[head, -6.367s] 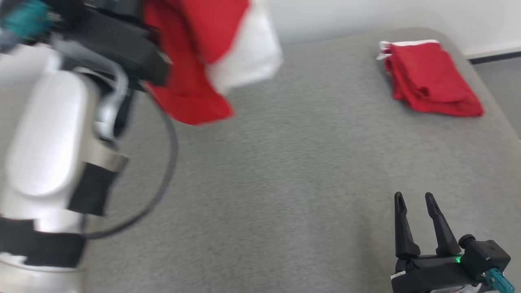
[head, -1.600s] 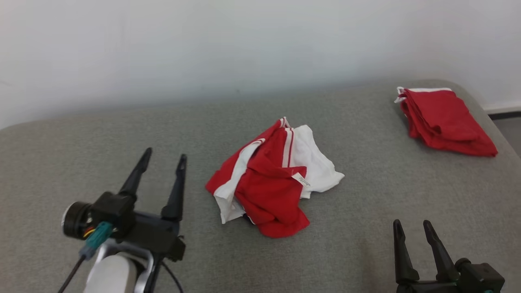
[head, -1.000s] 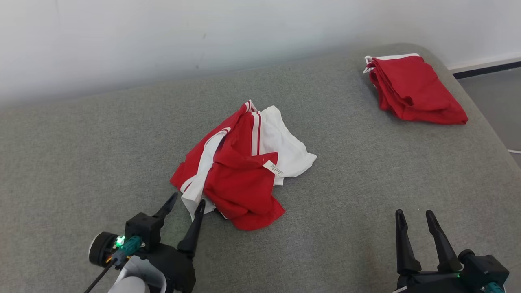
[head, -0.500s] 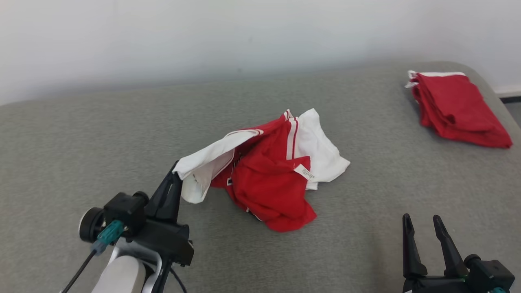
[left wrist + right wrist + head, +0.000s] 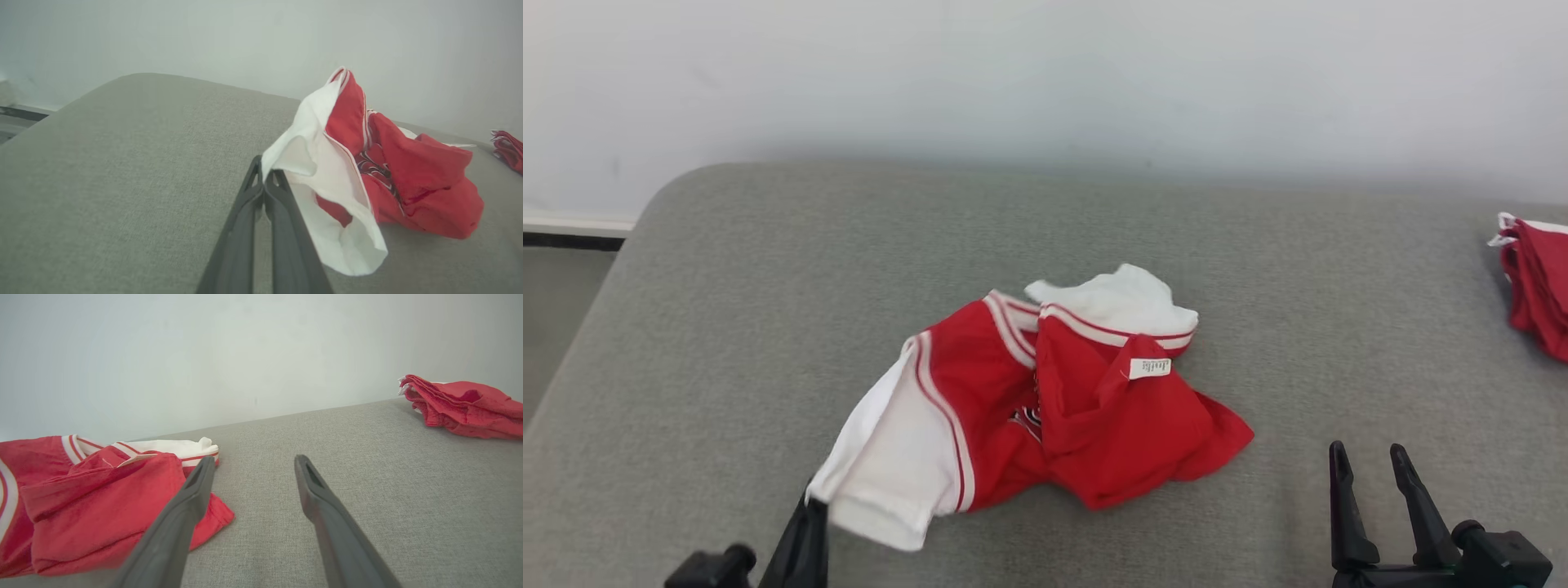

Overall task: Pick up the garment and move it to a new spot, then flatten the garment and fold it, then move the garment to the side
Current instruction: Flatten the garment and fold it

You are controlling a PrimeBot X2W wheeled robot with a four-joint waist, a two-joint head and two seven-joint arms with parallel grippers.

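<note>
The garment (image 5: 1045, 408) is a red shirt with white sleeves and striped trim, lying crumpled in the middle of the grey cushioned surface (image 5: 727, 269). My left gripper (image 5: 813, 510) sits at the bottom left of the head view, shut on the hem of the white sleeve (image 5: 882, 465). In the left wrist view that gripper (image 5: 264, 181) pinches the white sleeve (image 5: 322, 171), lifting it above the cushion. My right gripper (image 5: 1368, 457) stands open at the lower right, off the garment. In the right wrist view the open gripper (image 5: 253, 465) is beside the garment (image 5: 94, 498).
A folded red garment (image 5: 1539, 286) lies at the right edge of the cushion, also the folded red garment (image 5: 461, 404) in the right wrist view. A pale wall (image 5: 1045, 82) runs behind. The cushion's left edge drops to the floor (image 5: 556, 327).
My left gripper has pulled the white sleeve left and toward me, stretching the garment out. The camera has swung left, so the folded garment has slid to the right edge.
</note>
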